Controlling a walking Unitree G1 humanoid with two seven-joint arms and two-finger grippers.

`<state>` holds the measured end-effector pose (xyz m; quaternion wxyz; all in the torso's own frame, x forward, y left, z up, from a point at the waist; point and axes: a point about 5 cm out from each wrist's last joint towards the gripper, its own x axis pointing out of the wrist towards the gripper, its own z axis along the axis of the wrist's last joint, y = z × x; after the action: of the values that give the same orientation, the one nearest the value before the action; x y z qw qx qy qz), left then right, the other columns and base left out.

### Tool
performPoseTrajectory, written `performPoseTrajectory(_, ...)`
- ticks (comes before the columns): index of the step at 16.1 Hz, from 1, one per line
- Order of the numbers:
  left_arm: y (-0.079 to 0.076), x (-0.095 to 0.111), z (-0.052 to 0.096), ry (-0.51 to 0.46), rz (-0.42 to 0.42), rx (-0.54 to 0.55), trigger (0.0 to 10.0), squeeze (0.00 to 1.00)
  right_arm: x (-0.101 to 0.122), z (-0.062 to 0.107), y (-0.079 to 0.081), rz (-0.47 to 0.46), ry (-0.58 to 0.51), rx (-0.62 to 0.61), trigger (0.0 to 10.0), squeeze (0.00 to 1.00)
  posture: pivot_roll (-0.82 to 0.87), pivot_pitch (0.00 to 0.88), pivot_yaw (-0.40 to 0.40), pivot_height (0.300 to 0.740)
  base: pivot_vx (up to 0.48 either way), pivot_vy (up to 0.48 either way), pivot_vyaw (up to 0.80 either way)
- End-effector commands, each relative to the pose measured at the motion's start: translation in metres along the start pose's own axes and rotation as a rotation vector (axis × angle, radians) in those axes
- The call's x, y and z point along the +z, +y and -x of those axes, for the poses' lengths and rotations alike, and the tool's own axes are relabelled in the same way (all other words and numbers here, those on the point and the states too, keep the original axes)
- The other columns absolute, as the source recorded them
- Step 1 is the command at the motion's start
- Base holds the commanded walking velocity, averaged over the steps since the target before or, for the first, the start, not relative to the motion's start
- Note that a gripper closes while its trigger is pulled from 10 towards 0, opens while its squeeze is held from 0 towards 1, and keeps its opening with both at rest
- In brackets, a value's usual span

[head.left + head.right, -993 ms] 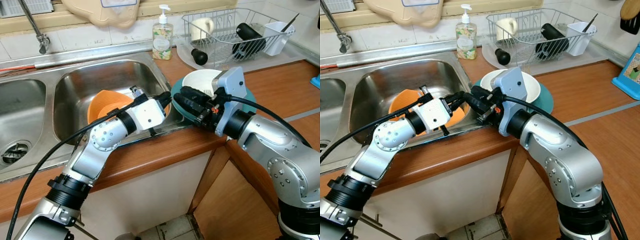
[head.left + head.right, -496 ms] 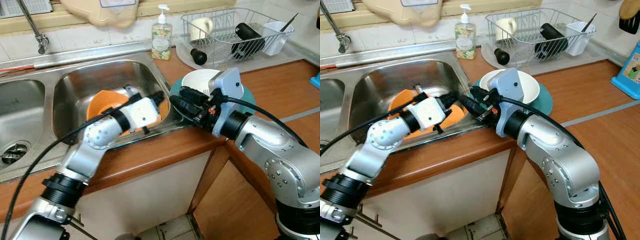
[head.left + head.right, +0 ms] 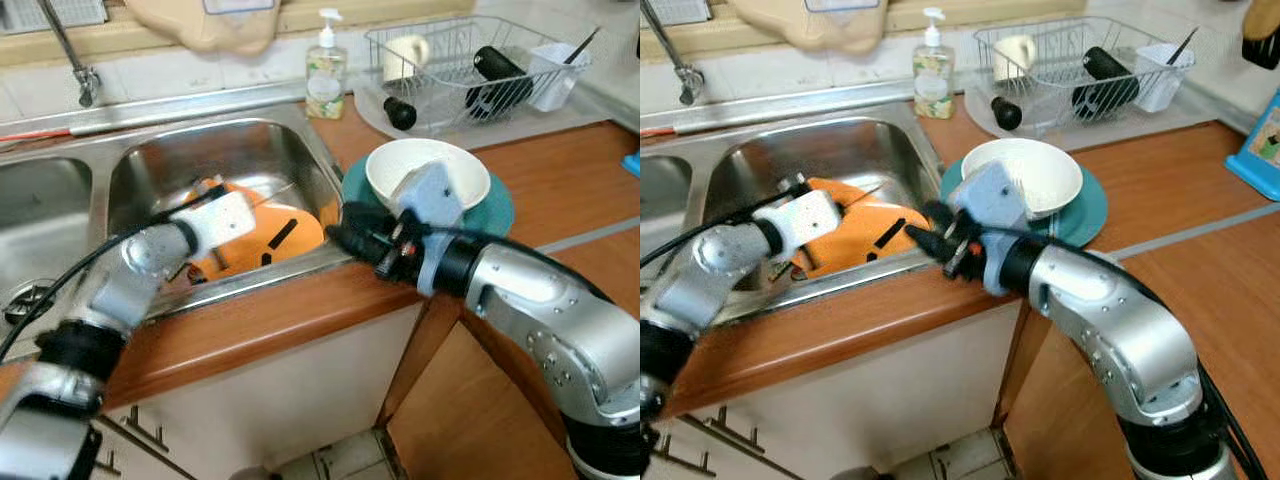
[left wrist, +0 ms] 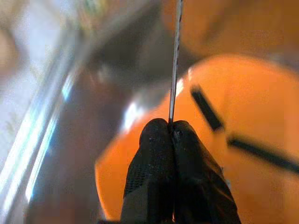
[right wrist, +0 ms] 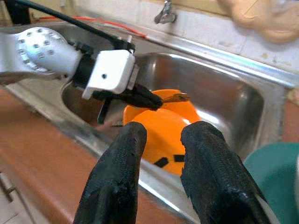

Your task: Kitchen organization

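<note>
I keep the left gripper (image 4: 174,133) with jaws clamped on a thin utensil (image 4: 175,60) over the orange bowl (image 3: 262,234) in the sink (image 3: 250,155). The right gripper (image 5: 161,154), jaws apart, stays at 3 o'clock as the left one carries it away.

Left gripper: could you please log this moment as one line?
left gripper shut on thin utensil | over orange bowl in sink | right gripper open

Orange bowl (image 3: 262,232) with black stripes, teal plate (image 3: 497,208).
</note>
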<state>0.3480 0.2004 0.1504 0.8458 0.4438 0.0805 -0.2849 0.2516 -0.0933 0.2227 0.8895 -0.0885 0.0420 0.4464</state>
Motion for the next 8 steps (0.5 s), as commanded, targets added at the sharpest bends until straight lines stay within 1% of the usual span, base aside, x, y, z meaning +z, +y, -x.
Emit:
performPoseTrajectory(1, 0.003, 0.0, -0.001, 0.024, -0.012, -0.019, 0.4, 0.0, -0.002, 0.001, 0.003, 0.004, 0.015, 0.018, 10.0, 0.0, -0.08, 0.0, 0.041, 0.74, 0.0, 0.0, 0.0)
performPoseTrajectory(2, 0.004, -0.005, -0.003, 0.065, -0.015, -0.025, 8.5, 0.0, -0.003, 0.0, 0.004, 0.008, 0.025, 0.024, 10.0, 0.0, -0.08, 0.0, 0.038, 0.74, 0.0, 0.0, 0.0)
performPoseTrajectory(3, 0.004, -0.013, -0.007, 0.145, 0.002, -0.072, 10.0, 0.0, -0.006, -0.001, 0.006, 0.016, 0.042, 0.036, 10.0, 0.0, -0.08, 0.0, 0.041, 0.74, 0.0, 0.0, 0.0)
performPoseTrajectory(4, 0.003, -0.017, -0.008, 0.174, 0.008, -0.093, 10.0, 0.0, -0.007, -0.001, 0.006, 0.019, 0.048, 0.04, 10.0, 0.0, -0.08, 0.0, 0.041, 0.74, 0.0, 0.0, 0.0)
performPoseTrajectory(5, -0.002, -0.025, -0.01, 0.257, 0.028, -0.151, 10.0, 0.0, -0.01, -0.002, 0.009, 0.032, 0.067, 0.046, 10.0, 0.0, -0.08, 0.0, 0.043, 0.74, 0.0, 0.0, 0.0)
performPoseTrajectory(6, -0.003, -0.029, -0.012, 0.303, 0.032, -0.168, 10.0, 0.0, -0.012, -0.002, 0.01, 0.038, 0.078, 0.046, 10.0, 0.0, -0.08, 0.0, 0.043, 0.74, 0.0, 0.0, 0.0)
performPoseTrajectory(8, -0.006, -0.032, -0.015, 0.321, 0.035, -0.184, 10.0, 0.0, -0.016, -0.002, 0.01, 0.048, 0.106, 0.028, 10.0, 0.0, -0.08, 0.0, 0.043, 0.74, 0.0, 0.0, 0.0)
